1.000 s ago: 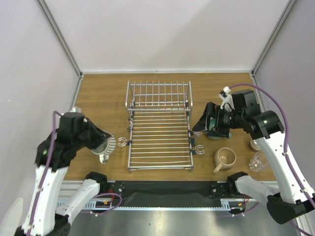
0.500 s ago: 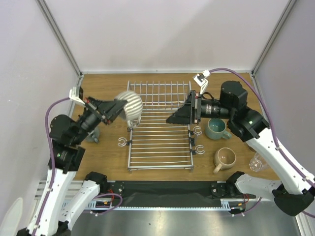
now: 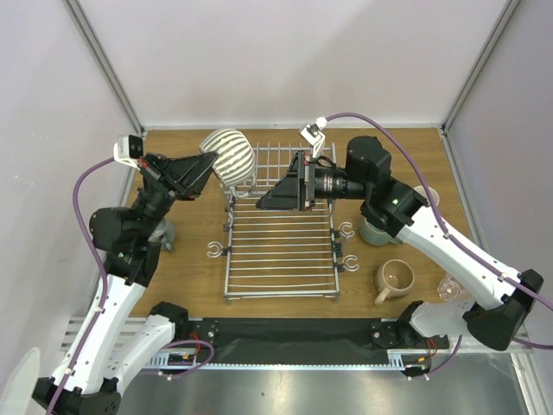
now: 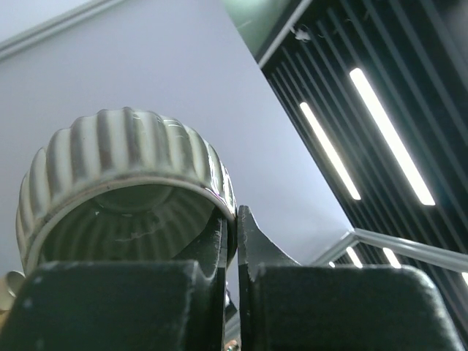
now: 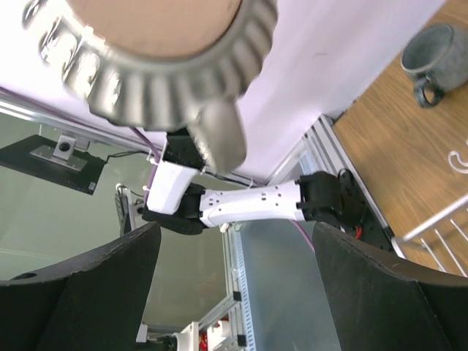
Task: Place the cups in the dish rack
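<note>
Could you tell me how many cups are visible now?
6: ribbed cup in the left gripper; grey-green mug left of the dish rack; teal mug, beige mug, clear glass and a pale-rimmed cup to its right. The arms may hide more.

Rack: large silver wire dish rack [image 3: 281, 251] on the wooden table [image 3: 406, 143], frame centre, upright tines toward the top.
Upper left: ribbed silver-grey cup [image 3: 230, 157] overlaps the rack's upper-left corner.
Left: grey-green mug [image 3: 164, 233] beside the rack.
Right: teal-green mug [image 3: 378, 232] beside the rack; beige mug [image 3: 395, 277] below it; clear glass [image 3: 450, 286] further right.
</note>
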You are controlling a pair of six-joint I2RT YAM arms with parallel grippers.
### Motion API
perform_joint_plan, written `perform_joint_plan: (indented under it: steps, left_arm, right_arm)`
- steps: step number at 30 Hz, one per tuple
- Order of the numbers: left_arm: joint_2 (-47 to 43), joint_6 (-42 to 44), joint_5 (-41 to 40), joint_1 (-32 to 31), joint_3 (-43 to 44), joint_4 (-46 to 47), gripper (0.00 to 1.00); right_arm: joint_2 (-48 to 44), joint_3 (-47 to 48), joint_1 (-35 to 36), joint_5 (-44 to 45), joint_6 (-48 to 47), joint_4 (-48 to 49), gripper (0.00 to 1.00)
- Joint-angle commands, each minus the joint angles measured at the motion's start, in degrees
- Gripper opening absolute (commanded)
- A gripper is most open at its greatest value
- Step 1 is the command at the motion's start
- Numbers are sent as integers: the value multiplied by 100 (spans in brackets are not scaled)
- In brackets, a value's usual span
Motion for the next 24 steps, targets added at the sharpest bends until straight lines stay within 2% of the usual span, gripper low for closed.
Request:
perform_joint_plan:
  steps: [1,5,9,15,16,20,22,23,24]
  left_arm:
    - [-67,-274,-225,-170,92,925,0]
    - [-84,-353,-278,-285,21,960,0]
    - [-58,-371,-313,-338,21,969,0]
    - [-49,-362,-296,-425,30,873,0]
    - [-67,-371,-313,-452,-5,872,0]
    - [-49,-467,-366,-531,-93,916,0]
    - [-41,-468,-357,-566,-84,908,0]
    - [-32,-468,-322,-584,-84,855,0]
    - [-23,-433,-279,-592,-67,820,0]
  right_arm:
    - [81,289,89,118,193,817,91]
    - [292,333,159,57,404,1396,89]
    - [529,500,282,47,457,1530,86]
    - [468,473,300,320,475,1705,73]
    - [503,474,300,311,510,1740,66]
    - [583,491,309,241,633,1951,50]
    - [618,482,317,250,677,2004,35]
    - [635,500,326,250,703,2013,25]
    - [635,517,326,267,695,2004,0]
